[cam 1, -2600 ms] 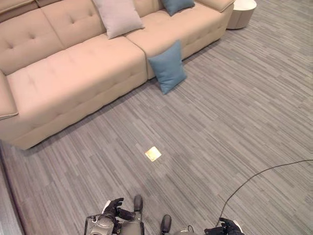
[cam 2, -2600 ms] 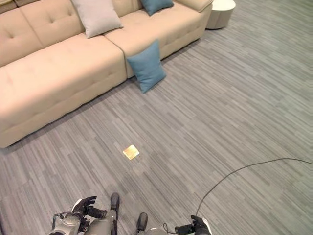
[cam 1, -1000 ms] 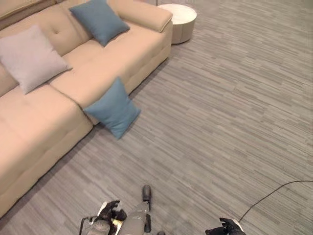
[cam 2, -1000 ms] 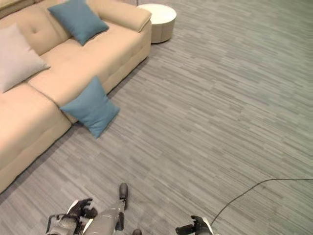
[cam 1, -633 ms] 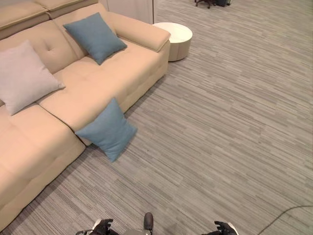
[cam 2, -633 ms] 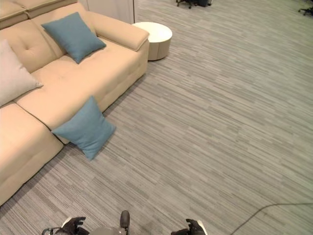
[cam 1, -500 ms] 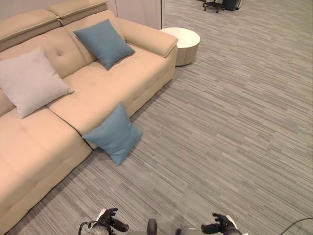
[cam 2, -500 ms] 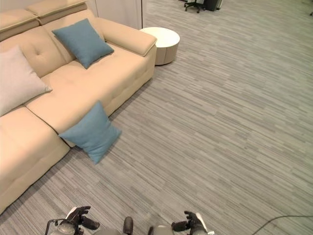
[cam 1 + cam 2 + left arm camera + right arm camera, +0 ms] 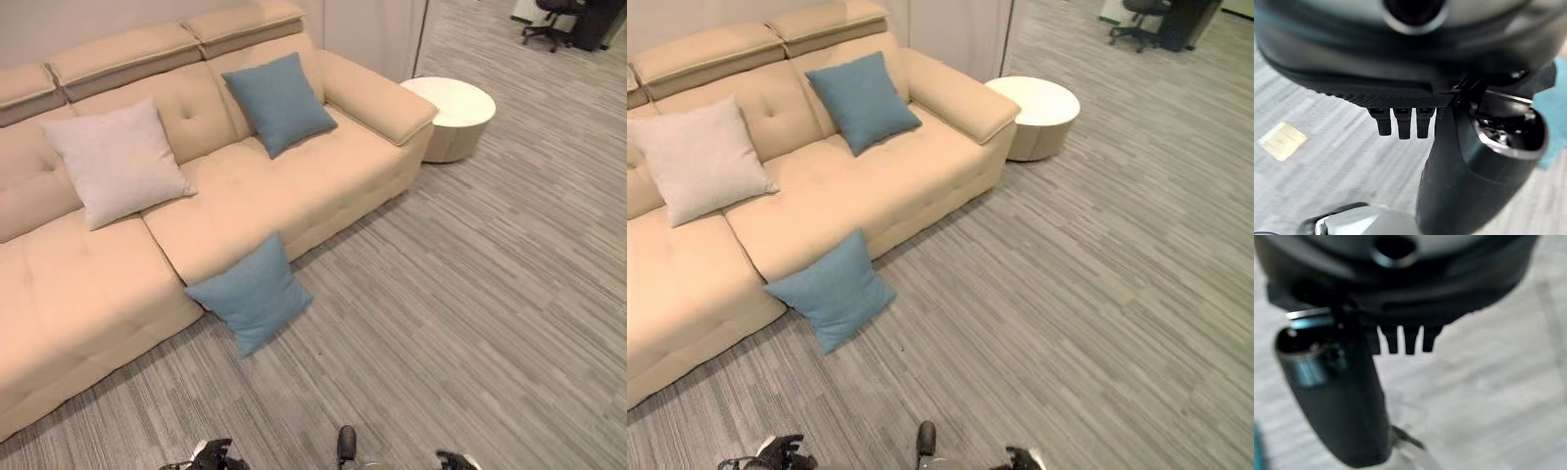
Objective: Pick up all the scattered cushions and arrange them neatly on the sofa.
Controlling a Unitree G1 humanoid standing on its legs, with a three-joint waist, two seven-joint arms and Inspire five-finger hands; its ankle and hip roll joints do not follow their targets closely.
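From the head views, a blue cushion leans on the floor against a beige sofa that already holds a grey cushion and another blue one. In the wrist views, the left hand and right hand hang relaxed, holding nothing. The approach step seems under way; next likely calls for stepping closer and reaching down.

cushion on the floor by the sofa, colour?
Blue cushion; clearest in the left eye view.

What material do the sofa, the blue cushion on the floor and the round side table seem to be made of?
The sofa looks like matte beige fabric or faux suede: soft tufted dimples, no shine. The blue cushion on the floor seems to be plain woven cloth, dull and slightly creased. The round side table has a smooth cream top and darker grey-brown sides, perhaps painted wood or plastic; the look leaves it open.
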